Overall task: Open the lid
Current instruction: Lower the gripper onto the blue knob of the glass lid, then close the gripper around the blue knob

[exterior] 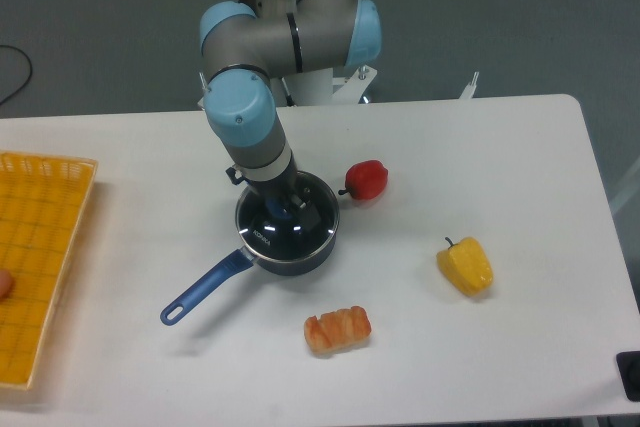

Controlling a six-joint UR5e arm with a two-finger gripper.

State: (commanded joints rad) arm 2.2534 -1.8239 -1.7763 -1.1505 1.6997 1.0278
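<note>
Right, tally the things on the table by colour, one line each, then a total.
Blue: 1, the dark blue long-handled saucepan, topped by its round clear glass lid
Red: 1, the red toy pepper
Yellow: 1, the yellow toy pepper
Orange: 2, the orange plastic basket and the orange-brown toy pastry
Total: 5

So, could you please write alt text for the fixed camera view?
A robot arm's hand reaches down onto the blue knob of a glass lid sitting on a dark blue saucepan on a white table. Nearby lie a red pepper, yellow pepper, pastry and orange tray.
</note>
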